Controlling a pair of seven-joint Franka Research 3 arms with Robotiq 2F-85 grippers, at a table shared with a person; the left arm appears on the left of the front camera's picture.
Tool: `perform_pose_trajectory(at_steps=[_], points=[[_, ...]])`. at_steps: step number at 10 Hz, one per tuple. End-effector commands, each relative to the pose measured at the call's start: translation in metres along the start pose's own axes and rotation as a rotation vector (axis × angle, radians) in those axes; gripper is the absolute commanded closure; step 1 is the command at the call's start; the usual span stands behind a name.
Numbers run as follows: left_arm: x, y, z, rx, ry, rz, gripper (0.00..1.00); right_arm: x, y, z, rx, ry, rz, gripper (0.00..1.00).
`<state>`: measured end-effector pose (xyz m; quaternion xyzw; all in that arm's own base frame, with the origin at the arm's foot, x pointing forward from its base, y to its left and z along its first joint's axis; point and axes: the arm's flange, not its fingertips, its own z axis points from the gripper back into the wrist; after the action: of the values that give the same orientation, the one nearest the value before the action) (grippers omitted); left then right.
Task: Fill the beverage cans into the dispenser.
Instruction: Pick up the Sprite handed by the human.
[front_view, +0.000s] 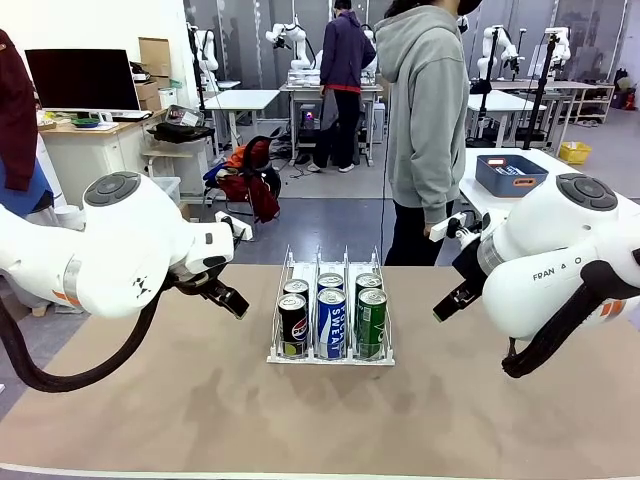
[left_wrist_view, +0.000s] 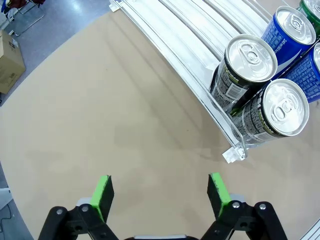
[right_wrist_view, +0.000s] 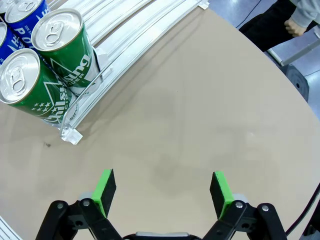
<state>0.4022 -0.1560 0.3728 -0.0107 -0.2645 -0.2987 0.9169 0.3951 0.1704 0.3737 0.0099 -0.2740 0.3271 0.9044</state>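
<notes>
While left claw (left_wrist_view: 160, 181) and right claw (right_wrist_view: 162, 176) gape empty | dispenser (front_view: 330, 357): blue can (front_view: 331, 322) "SWEAT"; green can (right_wrist_view: 70, 62) "hilsung"

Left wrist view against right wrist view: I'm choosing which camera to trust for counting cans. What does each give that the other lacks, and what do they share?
Left wrist: two black cans at the dispenser's front corner, a cardboard box on the floor, and the open left gripper. Right wrist: two green cans almost in full, a person's hand, and the open right gripper. Shared: the blue cans, the dispenser and the table.
</notes>
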Motion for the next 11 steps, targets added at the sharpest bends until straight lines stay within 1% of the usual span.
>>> perform_pose_trajectory(at_steps=[1,2,3,4,6,8,9,10,11], points=[[0.016,-0.003,-0.003,-0.049,0.058,-0.008,0.00,0.013,-0.005,0.001,0.094,0.007,0.114,0.00],[0.010,-0.001,0.014,-0.123,0.117,-0.050,0.00,0.007,0.007,0.014,0.165,0.010,0.130,0.00],[0.007,-0.003,0.029,-0.179,0.120,-0.080,0.00,0.004,0.009,0.025,0.247,0.004,0.164,0.00],[0.011,-0.004,0.044,-0.256,0.105,-0.123,0.00,0.010,0.004,0.036,0.264,0.004,0.198,0.00],[0.020,0.014,0.078,-0.412,0.083,-0.242,0.00,0.023,0.004,0.060,0.296,-0.025,0.216,0.00],[0.019,0.019,0.113,-0.527,0.031,-0.318,0.00,0.025,-0.013,0.100,0.363,-0.063,0.250,0.00],[0.022,0.028,0.124,-0.586,-0.008,-0.343,0.00,0.026,-0.028,0.113,0.404,-0.093,0.259,0.00],[0.028,0.040,0.128,-0.597,-0.035,-0.348,0.00,0.029,-0.043,0.118,0.430,-0.129,0.238,0.00],[0.030,0.049,0.133,-0.619,-0.041,-0.350,0.00,0.026,-0.054,0.125,0.459,-0.158,0.226,0.00]])
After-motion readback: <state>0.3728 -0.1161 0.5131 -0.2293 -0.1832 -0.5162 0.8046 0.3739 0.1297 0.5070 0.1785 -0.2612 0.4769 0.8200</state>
